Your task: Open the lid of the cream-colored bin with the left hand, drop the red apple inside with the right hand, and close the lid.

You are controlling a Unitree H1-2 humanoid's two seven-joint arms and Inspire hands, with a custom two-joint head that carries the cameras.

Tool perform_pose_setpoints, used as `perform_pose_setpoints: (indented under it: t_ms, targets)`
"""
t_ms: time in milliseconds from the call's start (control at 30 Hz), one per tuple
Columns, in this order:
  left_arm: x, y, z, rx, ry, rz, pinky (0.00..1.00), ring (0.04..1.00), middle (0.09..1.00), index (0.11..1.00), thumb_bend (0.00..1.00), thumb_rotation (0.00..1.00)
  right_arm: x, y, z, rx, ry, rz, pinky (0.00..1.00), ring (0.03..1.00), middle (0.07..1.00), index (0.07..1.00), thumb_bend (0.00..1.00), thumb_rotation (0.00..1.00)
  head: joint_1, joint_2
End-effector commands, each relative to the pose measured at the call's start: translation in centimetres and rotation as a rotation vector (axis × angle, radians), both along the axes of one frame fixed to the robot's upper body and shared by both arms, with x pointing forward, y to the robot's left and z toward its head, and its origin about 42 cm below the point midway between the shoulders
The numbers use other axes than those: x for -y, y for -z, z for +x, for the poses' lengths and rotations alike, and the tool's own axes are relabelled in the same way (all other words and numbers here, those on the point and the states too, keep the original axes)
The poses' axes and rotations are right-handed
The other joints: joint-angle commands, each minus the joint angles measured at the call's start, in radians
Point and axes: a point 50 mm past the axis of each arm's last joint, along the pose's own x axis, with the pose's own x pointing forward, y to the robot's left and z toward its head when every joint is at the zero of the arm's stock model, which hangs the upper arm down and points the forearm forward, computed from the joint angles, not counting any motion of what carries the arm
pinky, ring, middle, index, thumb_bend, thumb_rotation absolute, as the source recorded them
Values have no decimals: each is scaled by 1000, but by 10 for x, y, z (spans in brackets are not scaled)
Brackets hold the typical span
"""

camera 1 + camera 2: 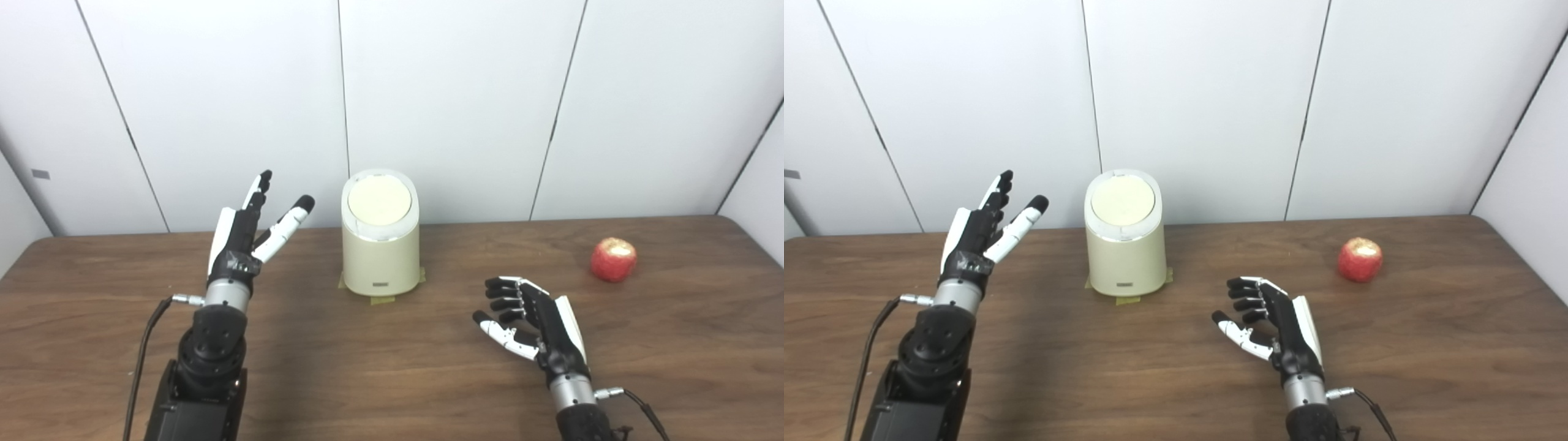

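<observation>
Cream-colored bin sits lidded, left hand open and right hand part shut, both empty; a clumsy lid lift could tip it.

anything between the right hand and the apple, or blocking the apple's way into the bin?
Nothing visible lies between the right hand and the apple; only bare table separates them. Into the bin, though, the shut lid covers the opening. The left hand is open beside the bin, not touching it.
</observation>
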Motion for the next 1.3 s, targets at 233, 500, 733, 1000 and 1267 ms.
perform_pose_setpoints:
  t_ms: [233,500,733,1000,1267]
  targets:
    - [43,-67,36,106,8,199,1000,1000,1000,1000,847,672,-3,-20,8,83,-13,6,551,636,661,651,279,191,1,2]
    - [73,-72,50,68,21,267,1000,1000,1000,1000,801,656,-4,-19,8,85,-16,7,551,637,661,652,276,214,-5,0]
    - [95,-70,63,29,-7,366,1000,1000,1000,1000,791,595,-8,-20,6,78,-12,19,559,641,668,657,282,209,-9,6]
    - [105,-54,72,10,-34,459,1000,1000,1000,1000,775,418,-9,-21,6,88,-16,11,540,632,656,650,282,198,-8,12]
    - [105,-35,82,22,-86,593,1000,1000,1000,1000,818,279,-12,-21,4,87,-19,16,543,637,663,655,279,184,-17,14]
